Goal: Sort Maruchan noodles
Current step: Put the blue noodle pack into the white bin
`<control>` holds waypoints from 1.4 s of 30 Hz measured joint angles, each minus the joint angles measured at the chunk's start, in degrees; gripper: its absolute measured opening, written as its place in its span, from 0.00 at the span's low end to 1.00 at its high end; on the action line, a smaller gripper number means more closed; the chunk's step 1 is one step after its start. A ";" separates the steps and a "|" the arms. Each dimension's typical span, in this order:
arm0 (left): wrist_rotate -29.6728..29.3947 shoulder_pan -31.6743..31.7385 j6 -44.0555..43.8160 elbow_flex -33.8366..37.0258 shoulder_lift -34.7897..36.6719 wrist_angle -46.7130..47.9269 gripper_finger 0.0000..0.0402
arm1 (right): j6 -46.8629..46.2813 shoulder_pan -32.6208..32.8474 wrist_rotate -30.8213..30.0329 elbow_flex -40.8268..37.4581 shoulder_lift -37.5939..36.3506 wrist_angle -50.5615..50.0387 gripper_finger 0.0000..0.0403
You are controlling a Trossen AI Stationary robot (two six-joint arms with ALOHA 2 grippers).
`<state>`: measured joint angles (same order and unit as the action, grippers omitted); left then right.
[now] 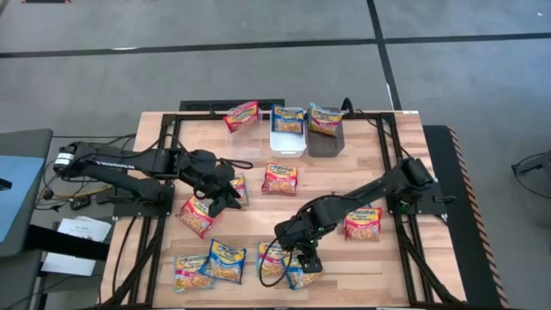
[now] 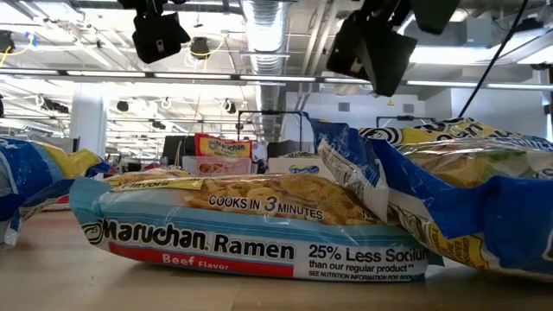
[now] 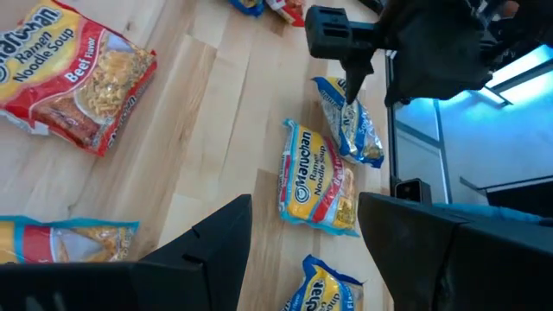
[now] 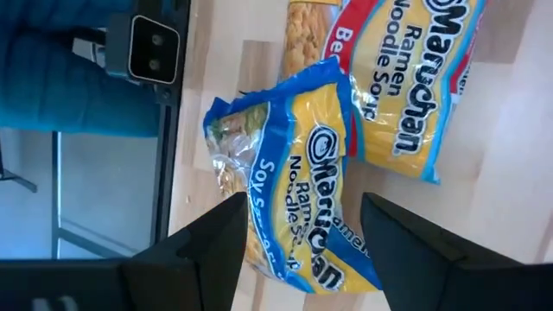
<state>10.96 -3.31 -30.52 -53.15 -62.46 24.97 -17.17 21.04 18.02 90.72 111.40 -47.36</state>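
Down near the counter's front edge, the right gripper hangs with jaws wide over a blue-and-yellow noodle packet; the left gripper, jaws also wide, hovers near the left edge.

Right claw over blue packet; left claw beside red packet.

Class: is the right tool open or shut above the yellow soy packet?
Open: the right tool fingers stand apart over the soy packet.
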 joint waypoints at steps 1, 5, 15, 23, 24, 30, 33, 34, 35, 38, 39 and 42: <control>-0.11 -0.07 -0.19 0.00 0.00 -0.02 0.50 | -0.12 0.00 0.02 0.06 0.39 0.36 0.62; -0.30 -0.36 -0.61 0.00 0.00 -0.17 0.50 | -0.98 -0.01 -0.16 -0.13 1.65 -0.02 0.62; -1.29 -0.57 -0.63 0.00 0.00 -0.12 0.50 | -2.50 0.32 0.23 0.01 4.39 -1.03 0.62; -1.31 -0.57 -0.61 0.00 0.00 0.00 0.50 | -2.95 0.43 1.43 0.10 7.06 -1.63 0.62; -1.31 -0.57 -0.61 0.00 0.00 0.00 0.50 | -2.93 0.50 1.42 0.03 7.34 -1.79 0.62; -1.31 -0.57 -0.61 0.00 0.00 0.09 0.50 | -4.08 0.74 1.77 0.02 8.70 -2.63 0.61; -1.31 -0.57 -0.61 0.00 -0.02 0.02 0.50 | -4.87 0.72 1.56 0.06 9.02 -3.09 0.55; -1.31 -0.57 -0.59 0.00 -0.02 0.02 0.50 | -5.24 0.69 1.55 -0.01 9.11 -3.28 0.52; -1.31 -0.59 -0.59 0.00 -0.02 0.09 0.50 | -5.37 0.68 1.54 -0.03 9.05 -3.42 0.48; -1.31 -0.59 -0.59 0.00 -0.02 0.03 0.50 | -5.46 0.74 1.55 0.04 8.95 -3.23 0.34; -1.31 -0.57 -0.59 0.00 -0.02 0.04 0.50 | -5.46 0.72 1.54 0.04 8.95 -3.31 0.29; -1.31 -0.57 -0.61 0.00 -0.02 0.02 0.50 | -5.46 0.72 1.57 0.04 8.95 -3.36 0.14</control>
<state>9.65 -3.88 -31.13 -53.15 -62.48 24.99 -22.63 21.76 19.59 90.76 120.36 -50.72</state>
